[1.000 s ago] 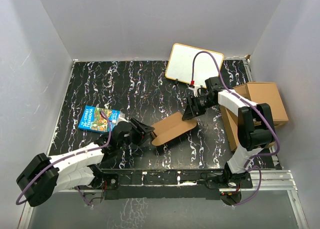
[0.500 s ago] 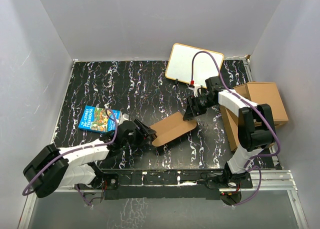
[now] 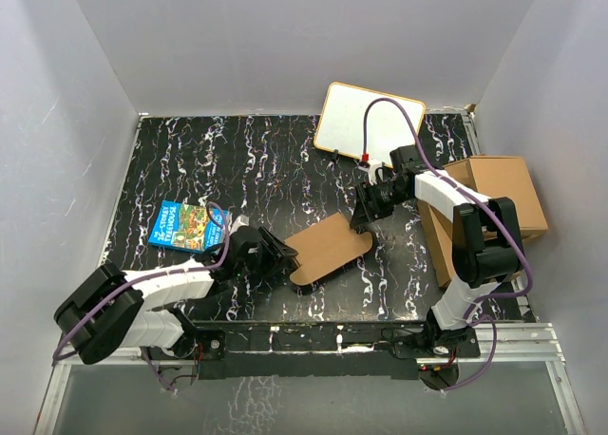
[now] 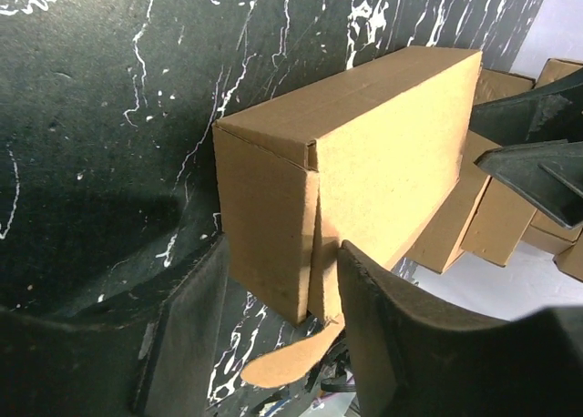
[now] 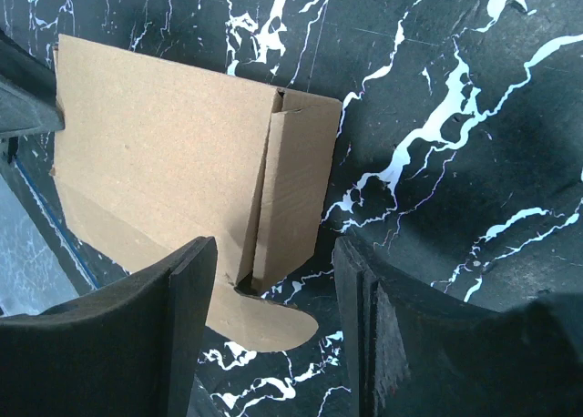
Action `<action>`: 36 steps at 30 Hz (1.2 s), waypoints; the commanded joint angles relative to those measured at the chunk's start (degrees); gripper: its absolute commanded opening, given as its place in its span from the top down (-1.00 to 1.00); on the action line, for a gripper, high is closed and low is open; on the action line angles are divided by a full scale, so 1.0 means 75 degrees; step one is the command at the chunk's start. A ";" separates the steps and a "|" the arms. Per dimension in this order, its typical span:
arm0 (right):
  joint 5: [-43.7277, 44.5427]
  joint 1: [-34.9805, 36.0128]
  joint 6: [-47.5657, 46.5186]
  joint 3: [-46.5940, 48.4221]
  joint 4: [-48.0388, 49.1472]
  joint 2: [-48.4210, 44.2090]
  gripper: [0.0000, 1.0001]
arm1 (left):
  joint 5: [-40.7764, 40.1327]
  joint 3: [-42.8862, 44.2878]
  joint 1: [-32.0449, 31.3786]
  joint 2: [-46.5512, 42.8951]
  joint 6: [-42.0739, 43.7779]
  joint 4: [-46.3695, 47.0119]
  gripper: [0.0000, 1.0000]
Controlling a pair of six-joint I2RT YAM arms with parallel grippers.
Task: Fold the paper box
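Observation:
The paper box (image 3: pixel 328 250) is a small, shallow brown cardboard box lying slantwise on the black marbled table (image 3: pixel 237 160). My left gripper (image 3: pixel 283 257) straddles its near-left end. In the left wrist view the right finger (image 4: pixel 410 344) lies against the box (image 4: pixel 364 162), while the left finger (image 4: pixel 182 335) stands a gap away. My right gripper (image 3: pixel 364 217) straddles the far-right end. There the left finger (image 5: pixel 173 326) overlaps the box (image 5: pixel 164 162) and the right finger (image 5: pixel 383 326) is apart from it. A rounded tab (image 4: pixel 291 358) (image 5: pixel 269 321) sticks out at each end.
A blue picture book (image 3: pixel 188 226) lies to the left, near my left arm. A white board (image 3: pixel 369 122) leans at the back wall. A pile of larger brown boxes (image 3: pixel 494 202) stands at the right edge, beside my right arm. Grey walls enclose the table.
My left arm has moved down, bringing its gripper closer onto the box's near-left end. The box has shifted slightly. The right gripper has hardly moved.

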 commanded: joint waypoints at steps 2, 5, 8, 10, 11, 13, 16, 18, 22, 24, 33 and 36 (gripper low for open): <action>0.0176 0.0020 -0.0154 -0.0006 0.0298 -0.0015 -0.15 | 0.0202 -0.0012 0.0201 0.0175 0.0192 0.0042 0.05; 0.0221 0.0017 -0.0168 -0.0035 0.0354 0.0062 -0.12 | 0.0311 -0.0012 0.0289 0.0329 0.0315 0.0064 0.08; 0.0228 0.0017 -0.0200 -0.0035 0.0371 0.0150 -0.10 | 0.0419 0.0007 0.0374 0.0423 0.0436 0.0074 0.08; 0.0181 0.0025 -0.0253 -0.0013 0.0363 0.0189 -0.09 | 0.0458 0.0053 0.0408 0.0419 0.0584 0.0011 0.07; 0.0121 0.0023 -0.0278 -0.0003 0.0357 0.0191 -0.09 | 0.0470 0.0092 0.0412 0.0397 0.0636 -0.0065 0.06; -0.0109 0.0016 -0.0377 0.0027 0.0343 0.0135 -0.09 | 0.0483 0.0183 0.0427 0.0293 0.0868 -0.0270 0.04; -0.0691 0.0021 -0.0603 -0.0002 0.0355 -0.0120 -0.12 | 0.0505 0.0323 0.0442 0.0028 0.1319 -0.0592 -0.01; -0.1026 0.0015 -0.0627 -0.0135 0.0506 -0.0283 -0.15 | 0.0533 0.0421 0.0443 -0.0184 0.1716 -0.0771 -0.05; -0.1522 0.0023 -0.0394 -0.0509 0.0970 -0.0283 -0.19 | 0.0593 0.0445 0.0456 -0.0623 0.2563 -0.0855 -0.15; -0.1530 0.0008 -0.0313 -0.0456 0.1046 -0.0093 -0.18 | 0.0573 0.0412 0.0459 -0.0761 0.2894 -0.0756 -0.26; -0.1645 -0.0341 -0.0028 -0.0202 0.1086 0.0782 -0.05 | 0.0885 -0.0243 0.0622 -0.0775 0.2837 0.0881 -0.68; -0.1775 -0.0367 -0.0030 -0.0257 0.1102 0.0969 0.11 | 0.1115 -0.0376 0.0730 -0.0640 0.2598 0.1248 -0.68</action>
